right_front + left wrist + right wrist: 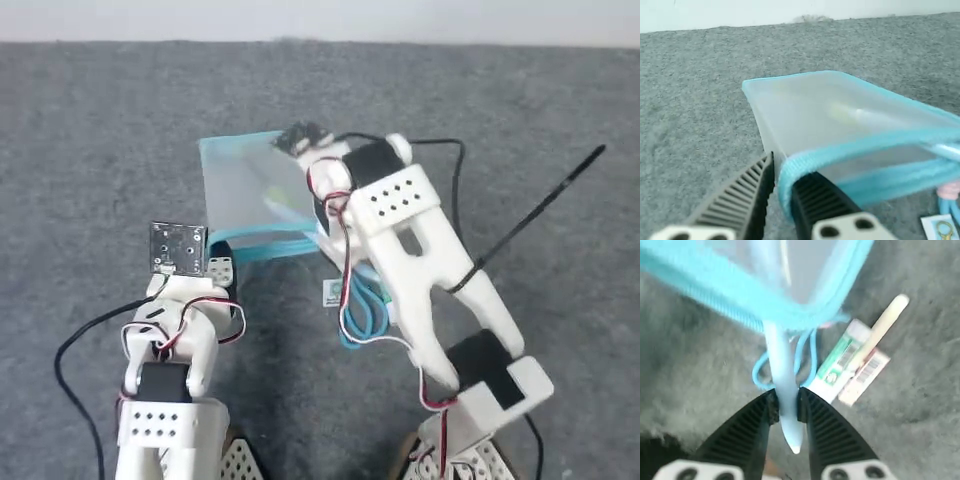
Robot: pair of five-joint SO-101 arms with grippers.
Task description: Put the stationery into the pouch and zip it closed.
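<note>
A translucent pouch (250,185) with light blue trim is held with its zipper mouth raised off the grey carpet, towards the arms. My left gripper (784,172) is shut on the pouch's blue zipper edge (790,167) at its near left corner (222,250). My right gripper (786,395) is shut on a pale blue pen (780,360), whose far end passes the zipper edge (740,300) into the pouch mouth. Outside the pouch lie a green-labelled stick (837,362), a cream pencil (885,322) and a small barcoded pack (865,375).
A light blue cord (360,318) loops on the carpet under the right arm, next to a small white tag (333,293). A thin black rod (545,205) sticks out to the right. The carpet meets a white wall (320,20) at the back.
</note>
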